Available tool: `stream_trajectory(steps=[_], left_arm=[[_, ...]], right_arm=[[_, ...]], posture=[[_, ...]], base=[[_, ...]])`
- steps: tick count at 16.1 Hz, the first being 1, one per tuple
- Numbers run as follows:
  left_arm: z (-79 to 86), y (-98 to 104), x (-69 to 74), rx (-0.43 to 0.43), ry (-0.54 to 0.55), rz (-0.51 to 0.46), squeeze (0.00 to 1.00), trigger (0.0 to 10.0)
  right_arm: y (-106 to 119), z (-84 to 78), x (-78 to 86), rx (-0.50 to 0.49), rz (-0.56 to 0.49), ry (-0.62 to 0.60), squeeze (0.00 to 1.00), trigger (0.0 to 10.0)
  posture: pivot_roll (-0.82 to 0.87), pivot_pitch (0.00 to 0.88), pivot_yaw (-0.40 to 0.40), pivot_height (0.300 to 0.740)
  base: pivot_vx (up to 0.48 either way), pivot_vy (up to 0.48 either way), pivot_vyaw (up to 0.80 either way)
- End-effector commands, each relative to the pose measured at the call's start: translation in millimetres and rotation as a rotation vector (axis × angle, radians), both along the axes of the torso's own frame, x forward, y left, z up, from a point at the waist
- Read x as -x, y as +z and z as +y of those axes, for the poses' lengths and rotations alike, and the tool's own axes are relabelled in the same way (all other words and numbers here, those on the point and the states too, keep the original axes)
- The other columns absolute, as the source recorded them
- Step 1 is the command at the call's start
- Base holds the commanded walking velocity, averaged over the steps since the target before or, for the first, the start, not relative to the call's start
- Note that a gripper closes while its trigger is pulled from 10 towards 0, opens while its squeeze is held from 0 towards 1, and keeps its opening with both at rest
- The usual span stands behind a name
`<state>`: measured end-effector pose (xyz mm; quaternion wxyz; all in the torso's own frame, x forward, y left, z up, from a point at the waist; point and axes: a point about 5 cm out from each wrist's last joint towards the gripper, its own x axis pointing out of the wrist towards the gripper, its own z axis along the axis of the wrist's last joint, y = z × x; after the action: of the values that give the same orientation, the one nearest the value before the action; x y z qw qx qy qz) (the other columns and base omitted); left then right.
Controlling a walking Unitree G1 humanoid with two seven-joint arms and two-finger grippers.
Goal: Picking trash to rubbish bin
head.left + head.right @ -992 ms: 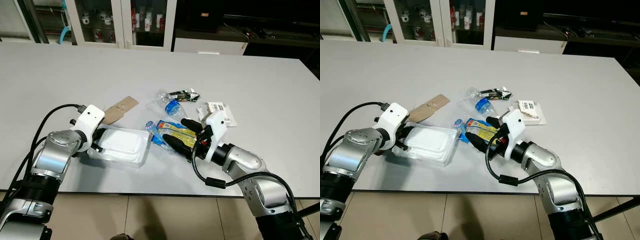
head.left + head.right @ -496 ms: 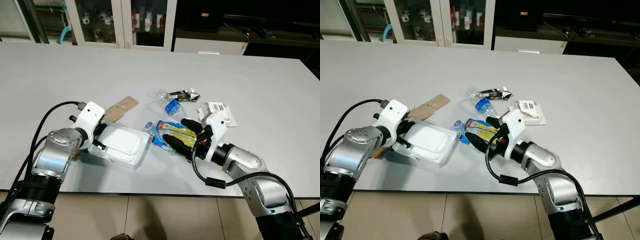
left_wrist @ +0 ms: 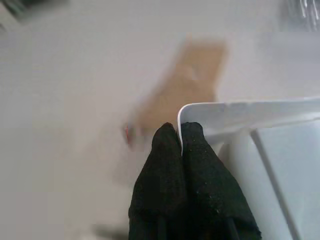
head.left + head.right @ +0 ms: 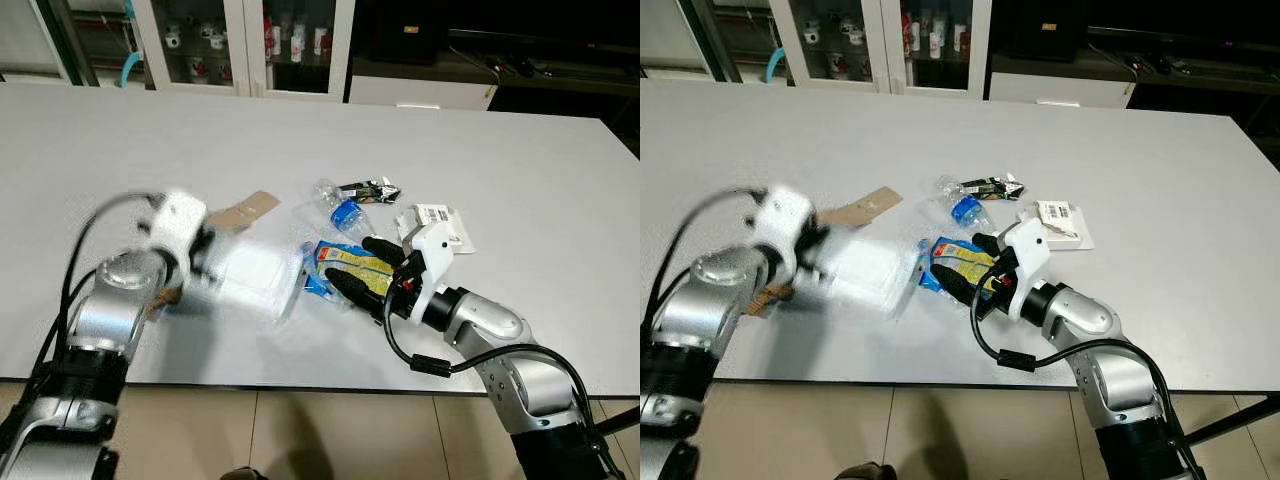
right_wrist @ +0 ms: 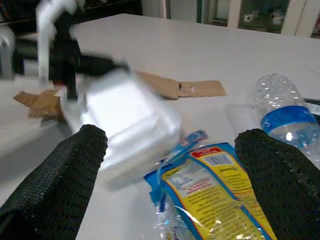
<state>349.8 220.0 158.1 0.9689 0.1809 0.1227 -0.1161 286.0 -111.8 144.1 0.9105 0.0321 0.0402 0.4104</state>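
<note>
A white plastic food container (image 4: 250, 275) is off the grey table (image 4: 300, 120) and blurred by motion. My left gripper (image 3: 180, 131) is shut on its rim (image 3: 240, 110). My right gripper (image 4: 352, 266) is open and hovers low over the table. Its two black fingers (image 5: 75, 165) straddle a yellow and blue snack packet (image 5: 215, 190), which lies flat next to the container. A crushed clear bottle (image 4: 338, 207) with a blue label lies just beyond the packet.
A brown cardboard strip (image 4: 250, 208) lies behind the container. A black wrapper (image 4: 368, 190) and a white labelled packet (image 4: 440, 222) lie behind the right gripper. Glass cabinets (image 4: 240, 40) stand past the table's far edge. The near table edge (image 4: 300, 385) runs close below both arms.
My left gripper has raised the white container off the table and swung it slightly right, toward the snack packet; it is now blurred. The right arm has stayed still.
</note>
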Motion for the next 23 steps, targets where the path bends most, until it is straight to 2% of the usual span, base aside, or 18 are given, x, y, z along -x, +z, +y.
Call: stream_trajectory(steps=[1, 3, 4, 7, 9, 11, 12, 13, 15, 17, 18, 20, 23], left_arm=[[1.0, 18.9, -5.1, 0.017, 0.027, -0.102, 0.00, 10.0], [-0.1, 17.3, -5.6, 0.022, 0.052, -0.120, 0.00, 10.0], [-1.9, 15.0, -4.8, 0.052, 0.064, -0.129, 0.00, 10.0], [-4.7, 18.3, -4.1, 0.111, 0.127, -0.232, 0.00, 10.0], [-12.1, 18.4, -2.3, 0.265, 0.241, -0.336, 0.00, 10.0], [-33.6, 14.2, 4.5, 0.334, 0.250, -0.405, 0.00, 10.0], [-37.7, 13.8, 6.1, 0.343, 0.249, -0.418, 0.00, 10.0], [-43.9, 14.2, 9.1, 0.423, 0.311, -0.466, 0.00, 10.0], [-47.7, 17.7, 10.2, 0.417, 0.345, -0.521, 0.00, 10.0], [-53.2, 23.0, 12.2, 0.398, 0.321, -0.565, 0.00, 10.0], [-53.9, 22.3, 12.6, 0.408, 0.332, -0.571, 0.00, 10.0], [-52.9, 21.3, 8.9, 0.318, 0.329, -0.561, 0.00, 10.0], [-55.0, 21.4, 5.6, 0.316, 0.313, -0.579, 0.00, 10.0]], right_arm=[[0.7, -4.2, -1.7, 0.005, -0.012, -0.033, 0.00, 10.0], [0.5, -4.7, -4.4, 0.006, -0.015, -0.050, 0.00, 10.0], [0.3, -3.7, -4.0, 0.001, -0.013, -0.047, 0.00, 10.0], [1.7, -4.1, -5.5, 0.002, -0.032, -0.078, 0.00, 10.0], [5.5, -9.7, -18.9, 0.007, -0.083, -0.232, 0.00, 10.0], [14.8, -14.1, -28.9, -0.047, -0.131, -0.385, 0.00, 10.0], [17.6, -15.1, -30.6, -0.067, -0.139, -0.419, 0.00, 10.0], [23.7, -18.9, -36.2, -0.072, -0.198, -0.550, 0.00, 10.0], [20.5, -18.6, -38.9, -0.074, -0.212, -0.619, 0.00, 10.0], [23.1, -20.0, -40.2, -0.087, -0.242, -0.668, 0.00, 10.0], [24.9, -26.6, -43.4, -0.094, -0.257, -0.739, 0.00, 10.0], [25.2, -34.3, -47.1, -0.086, -0.264, -0.804, 0.00, 10.0], [23.7, -31.7, -50.1, -0.092, -0.272, -0.821, 0.00, 10.0]], posture=[[-0.01, 0.058, -0.052, 0.740], [-0.01, 0.058, -0.053, 0.740], [-0.01, 0.058, -0.053, 0.740], [-0.01, 0.057, -0.052, 0.740], [-0.01, 0.056, -0.052, 0.740], [-0.01, 0.054, -0.050, 0.740], [-0.01, 0.054, -0.050, 0.740], [-0.01, 0.052, -0.049, 0.740], [-0.01, 0.050, -0.050, 0.740], [0.00, 0.049, -0.047, 0.740], [0.00, 0.048, -0.047, 0.740], [-0.01, 0.046, -0.044, 0.740], [-0.01, 0.046, -0.043, 0.740]], base=[[0.000, 0.000, 0.00], [0.000, 0.000, 0.00], [0.000, 0.000, 0.00], [0.000, 0.000, 0.00], [0.000, 0.000, 0.00], [0.000, 0.000, 0.00], [0.000, 0.000, 0.00], [0.000, 0.000, 0.00], [0.000, 0.000, 0.00], [0.000, 0.000, 0.00], [0.000, 0.000, 0.00], [0.000, 0.000, 0.00], [0.000, 0.000, 0.00]])
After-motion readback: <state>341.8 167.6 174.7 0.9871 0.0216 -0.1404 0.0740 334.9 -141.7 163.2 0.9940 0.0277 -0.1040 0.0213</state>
